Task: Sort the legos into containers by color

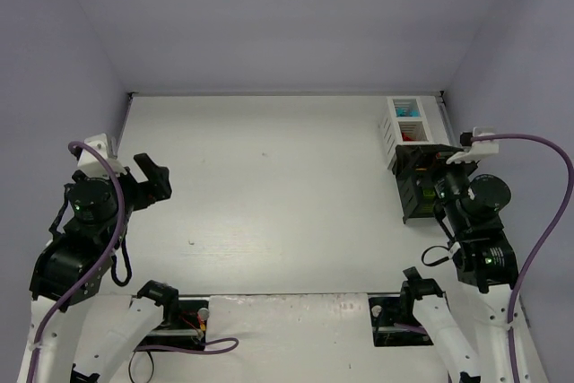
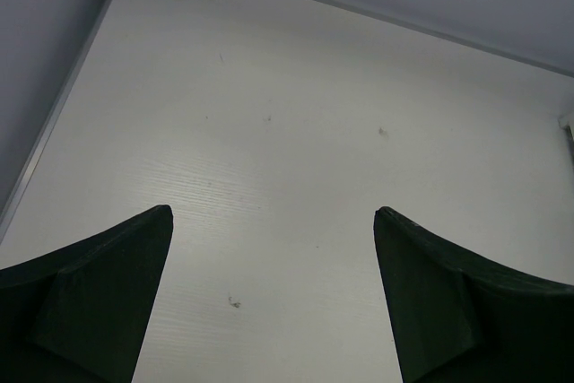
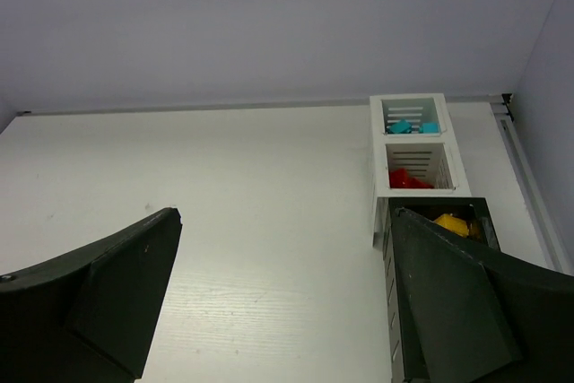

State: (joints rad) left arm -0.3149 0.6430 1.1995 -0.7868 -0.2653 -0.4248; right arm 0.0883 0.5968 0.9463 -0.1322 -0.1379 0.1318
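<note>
While both arms hung over the bench (image 1: 269, 186), neither held anything. The left gripper (image 2: 273, 213) was spread wide above bare bench at the left side, its two dark fingers (image 2: 99, 293) well apart with nothing between them. The right gripper (image 3: 285, 213) was likewise released, its fingers wide apart, and it hovered at the right side over the near end of the containers (image 3: 377, 168).

That row stood along the right edge of the bench, running from the far corner toward the right arm. Two white slatted bins formed the far end, and black bins joined on nearer the arm (in the top view the right wrist covered much of the black part).

All the legos in view lay inside the row. Cyan legos (image 3: 413, 126) sat in the farthest white bin and red legos (image 3: 405, 178) in the next white bin. A yellow lego (image 3: 451, 221) showed in the first black bin, partly hidden behind one finger of the right gripper. What lay in the nearer black bins could not be told.
</note>
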